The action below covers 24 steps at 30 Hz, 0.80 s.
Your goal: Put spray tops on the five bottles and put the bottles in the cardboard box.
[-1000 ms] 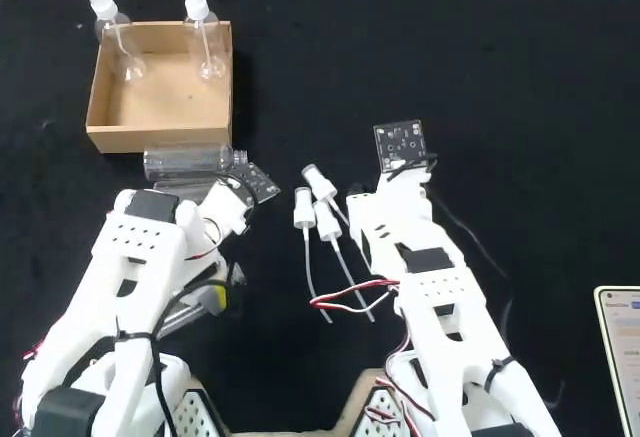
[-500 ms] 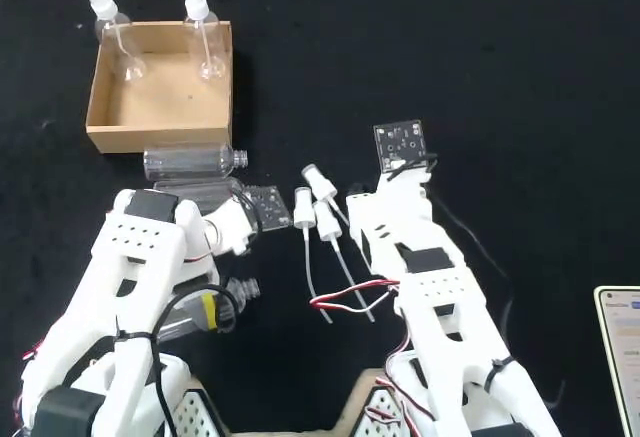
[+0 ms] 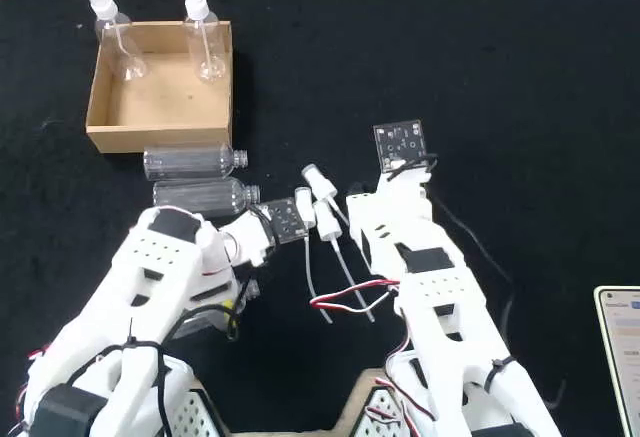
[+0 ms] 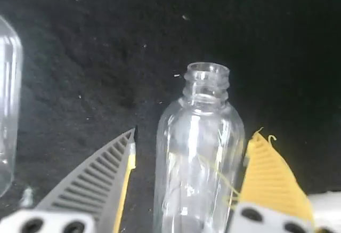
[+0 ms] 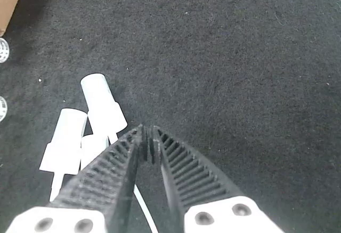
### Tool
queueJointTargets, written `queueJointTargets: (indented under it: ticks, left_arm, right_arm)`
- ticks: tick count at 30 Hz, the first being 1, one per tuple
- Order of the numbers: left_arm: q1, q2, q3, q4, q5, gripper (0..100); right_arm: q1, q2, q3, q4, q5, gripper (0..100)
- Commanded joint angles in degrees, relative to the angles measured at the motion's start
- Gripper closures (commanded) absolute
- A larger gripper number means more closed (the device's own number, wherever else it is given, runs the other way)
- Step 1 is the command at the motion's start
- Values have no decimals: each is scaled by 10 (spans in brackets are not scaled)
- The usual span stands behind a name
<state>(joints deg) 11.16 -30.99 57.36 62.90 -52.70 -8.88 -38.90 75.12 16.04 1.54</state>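
Black cloth surface (image 3: 520, 77). Brown cardboard box (image 3: 160, 139) at the far left. Inside it, against the far wall, two clear plastic bottles with white spray tops fitted (image 3: 115, 42) (image 3: 204, 45), both upright.

Just in front of the box, two clear uncapped bottles (image 3: 190, 163) (image 3: 205, 197) lie side by side, necks toward the right arm.

Left gripper (image 4: 195, 133): fingers open around a third clear uncapped bottle (image 4: 200, 153), threaded neck pointing away from the wrist. Yellow finger (image 4: 266, 174) flat against the bottle wall; grey ribbed finger (image 4: 101, 174) stands off slightly at its tip. From above, this bottle's neck (image 3: 245, 291) pokes out from under the left arm, near the front of the surface.

Three loose white spray tops with thin dip tubes (image 3: 320, 184) lie clustered between the arms.

Right gripper (image 5: 148, 133): black ribbed fingers almost together, nothing between them, tips just beside the loose tops (image 5: 101, 102).
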Motion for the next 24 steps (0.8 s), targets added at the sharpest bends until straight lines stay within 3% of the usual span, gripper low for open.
queueJointTargets:
  ticks: [1, 10, 16, 24]
  left_arm:
    - [5, -4, 19, -40, 13, 688]
    - [4, -5, 28, -49, 11, 696]
    - [5, -5, 34, -46, 17, 847]
    - [-1, -8, -29, -9, 100, 830]
  right_arm:
    - [9, 0, -33, 4, 4, 986]
    - [9, 0, -33, 4, 4, 986]
    - [9, 0, -33, 4, 4, 986]
    - [9, 0, -33, 4, 4, 986]
